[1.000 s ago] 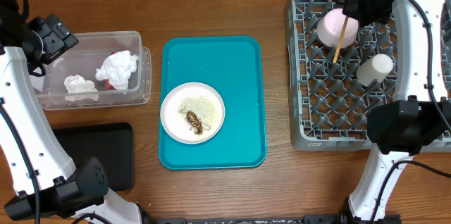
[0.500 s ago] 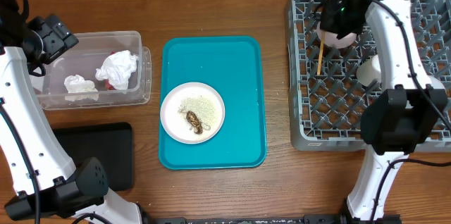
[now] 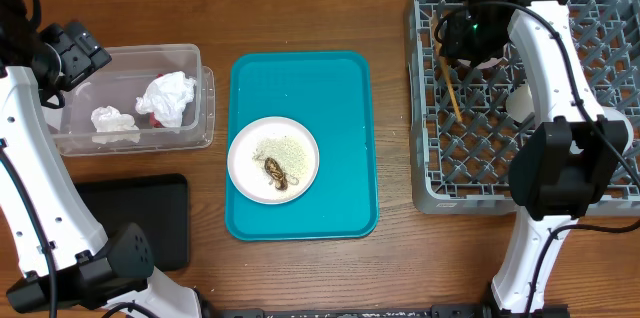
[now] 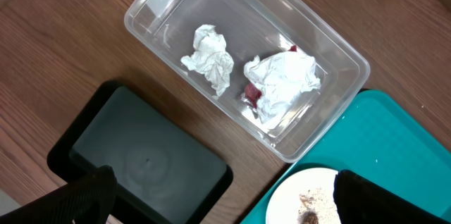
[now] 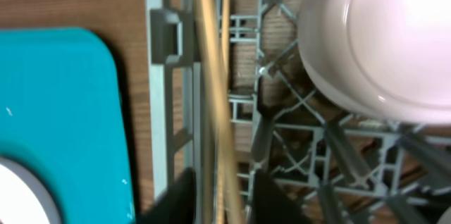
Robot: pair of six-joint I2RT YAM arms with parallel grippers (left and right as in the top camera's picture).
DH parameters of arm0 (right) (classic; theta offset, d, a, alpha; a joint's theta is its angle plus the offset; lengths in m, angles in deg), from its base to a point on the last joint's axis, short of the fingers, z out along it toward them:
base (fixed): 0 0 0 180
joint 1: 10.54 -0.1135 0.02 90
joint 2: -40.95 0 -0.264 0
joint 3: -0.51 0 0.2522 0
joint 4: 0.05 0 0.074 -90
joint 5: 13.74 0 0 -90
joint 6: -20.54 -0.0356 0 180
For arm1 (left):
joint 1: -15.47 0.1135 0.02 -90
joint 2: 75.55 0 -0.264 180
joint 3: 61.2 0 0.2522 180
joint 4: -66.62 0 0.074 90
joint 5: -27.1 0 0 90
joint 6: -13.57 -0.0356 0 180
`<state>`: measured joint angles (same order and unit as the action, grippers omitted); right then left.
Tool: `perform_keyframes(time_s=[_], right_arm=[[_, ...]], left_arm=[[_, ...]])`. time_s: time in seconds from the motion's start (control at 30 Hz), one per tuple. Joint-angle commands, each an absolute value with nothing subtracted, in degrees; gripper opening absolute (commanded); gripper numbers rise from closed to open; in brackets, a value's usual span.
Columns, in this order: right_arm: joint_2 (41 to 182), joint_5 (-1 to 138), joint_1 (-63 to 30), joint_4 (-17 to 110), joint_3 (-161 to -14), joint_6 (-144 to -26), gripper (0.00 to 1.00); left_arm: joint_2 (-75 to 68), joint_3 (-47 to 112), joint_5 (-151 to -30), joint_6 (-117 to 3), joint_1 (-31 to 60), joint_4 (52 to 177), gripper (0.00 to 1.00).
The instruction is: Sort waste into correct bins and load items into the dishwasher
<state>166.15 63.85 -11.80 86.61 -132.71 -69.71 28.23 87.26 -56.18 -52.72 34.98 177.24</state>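
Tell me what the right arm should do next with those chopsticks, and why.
Probably open the right gripper fully, then lift straight up. The chopsticks lie slanted inside the dish rack near its left wall, beside the pink bowl, so the placement looks done; whether it grips them isn't clear.

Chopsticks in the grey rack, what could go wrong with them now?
The thin chopsticks could slip through the open lattice floor of the dish rack, or tip over the rack wall they lie close to. The right gripper might also bump the pink bowl beside it.
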Motion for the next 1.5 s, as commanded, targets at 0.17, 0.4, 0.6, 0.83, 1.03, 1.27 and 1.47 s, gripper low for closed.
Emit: perform_keyframes(time_s=[0.17, 0.4, 0.6, 0.83, 1.03, 1.27, 1.47], right_arm=[[164.6, 63.02, -15.12, 87.09, -132.49, -72.35, 0.75], [164.6, 61.71, -18.37, 88.51, -132.51, -76.51, 0.79], [164.6, 52.4, -22.33, 89.3, -132.51, -77.23, 0.79], [164.6, 55.09, -30.7, 88.73, -132.47, -77.75, 0.84], [164.67, 70.37, -37.98, 87.4, -132.45, -85.62, 1.0], [164.6, 72.6, -41.48, 88.36, -132.99, -89.36, 1.0], [163.38, 83.66, -38.55, 95.53, -138.13, -90.52, 1.0]], left_arm=[[28.15, 87.28, -55.44, -52.18, 34.93, 177.17, 1.0], [28.15, 87.28, -55.44, -52.18, 34.93, 177.17, 1.0], [28.15, 87.28, -55.44, -52.18, 34.93, 177.17, 1.0], [28.15, 87.28, -55.44, -52.18, 34.93, 177.17, 1.0], [28.15, 87.28, -55.44, -52.18, 34.93, 177.17, 1.0], [28.15, 87.28, -55.44, -52.18, 34.93, 177.17, 1.0], [28.15, 87.28, -55.44, -52.18, 34.93, 177.17, 1.0]])
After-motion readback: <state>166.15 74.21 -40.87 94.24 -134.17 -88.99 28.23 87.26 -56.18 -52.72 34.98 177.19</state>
